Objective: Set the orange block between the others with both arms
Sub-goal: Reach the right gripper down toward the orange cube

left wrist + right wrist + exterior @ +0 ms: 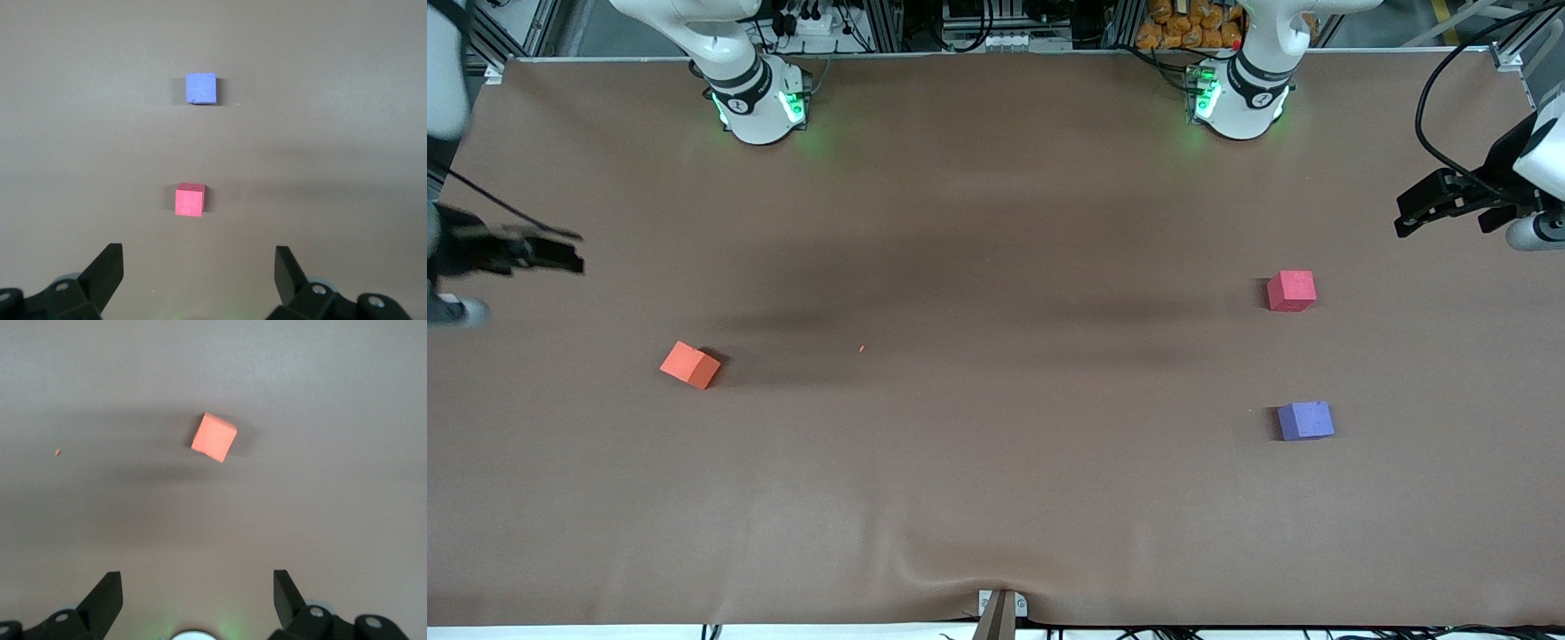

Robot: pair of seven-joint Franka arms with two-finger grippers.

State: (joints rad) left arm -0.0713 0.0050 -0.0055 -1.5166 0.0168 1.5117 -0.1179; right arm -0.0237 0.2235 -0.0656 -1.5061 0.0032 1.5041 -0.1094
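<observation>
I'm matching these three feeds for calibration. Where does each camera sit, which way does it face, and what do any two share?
Front view: high across the table, facing both bases; shows the orange block, left gripper and right gripper.
Left wrist view: on the left wrist, looking down past its open fingers at the pinkish-red cube and purple cube.
Right wrist view: on the right wrist, above the orange block, open fingers showing.
Shared: front and left wrist views both show both cubes.

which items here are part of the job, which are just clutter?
Job:
- orange block
- pinkish-red cube
- purple cube
- left gripper, open, empty
- right gripper, open, empty

Lying about:
- tiny orange speck
- orange pile off the table
</observation>
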